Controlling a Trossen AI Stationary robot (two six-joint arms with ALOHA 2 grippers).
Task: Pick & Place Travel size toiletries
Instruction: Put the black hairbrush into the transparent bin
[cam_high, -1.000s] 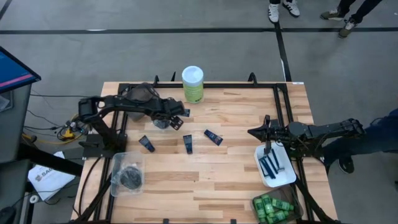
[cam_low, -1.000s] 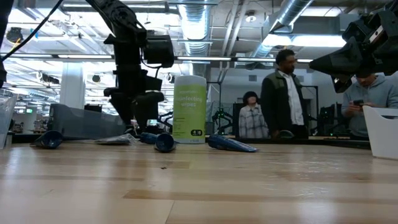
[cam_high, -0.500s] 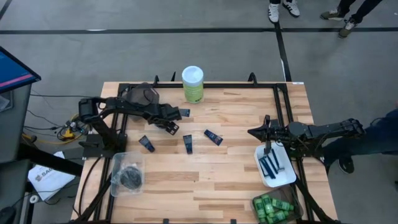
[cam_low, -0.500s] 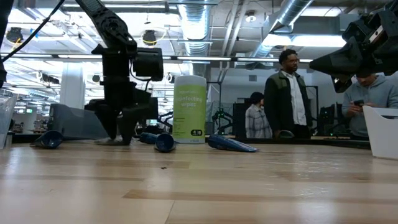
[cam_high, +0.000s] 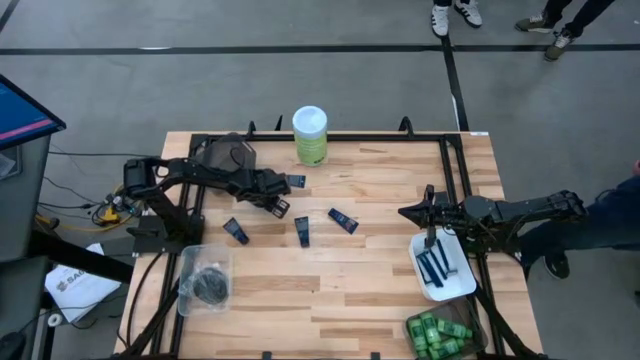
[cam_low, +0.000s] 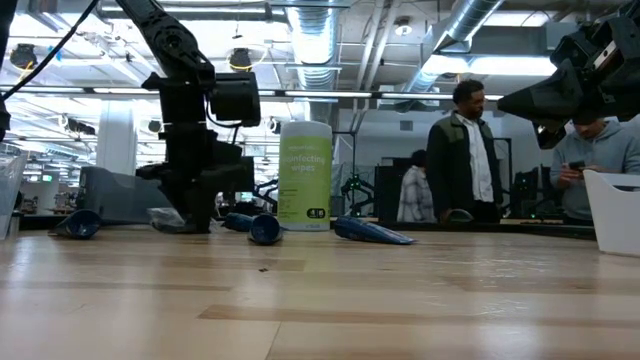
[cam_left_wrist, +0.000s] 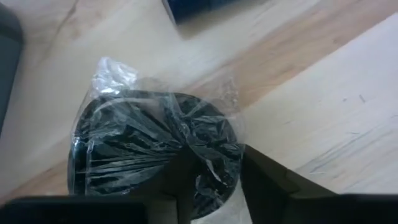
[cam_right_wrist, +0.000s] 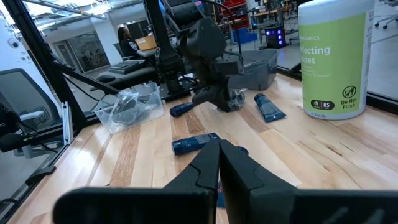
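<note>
A round flat black disc (cam_left_wrist: 155, 146) in crinkled clear wrap lies on the wooden table at the far left. My left gripper (cam_high: 275, 204) points steeply down and is closing on it; the low view shows the gripper (cam_low: 190, 222) down at table height. Several short navy tubes (cam_high: 236, 231) (cam_high: 302, 231) (cam_high: 343, 220) (cam_high: 296, 181) lie flat on the table around it. My right gripper (cam_high: 405, 213) is shut on nothing and hangs level above the table's right side, near the white tray (cam_high: 455, 288) of blue razors (cam_high: 434, 265). My left gripper comes from above, slanting down, onto the edge part of the wrapped disc (cam_left_wrist: 214, 177). One finger (cam_left_wrist: 177, 183) stands over the disc's top and the other (cam_left_wrist: 264, 183) just outside its rim, with wrap and rim between them. The disc lies flat on the table.
A tall green canister with a white lid (cam_high: 310, 135) stands at the far edge. There is a clear bin of black discs (cam_high: 205, 280) at the near left, a bin of green bottles (cam_high: 440, 333) at the near right and a grey tray (cam_high: 228, 152) at the far left. People stand beyond the table.
My left gripper has come down to the table and a little toward the near edge, onto the wrapped disc. Its fingers have narrowed around the disc. The disc lies where it was.
</note>
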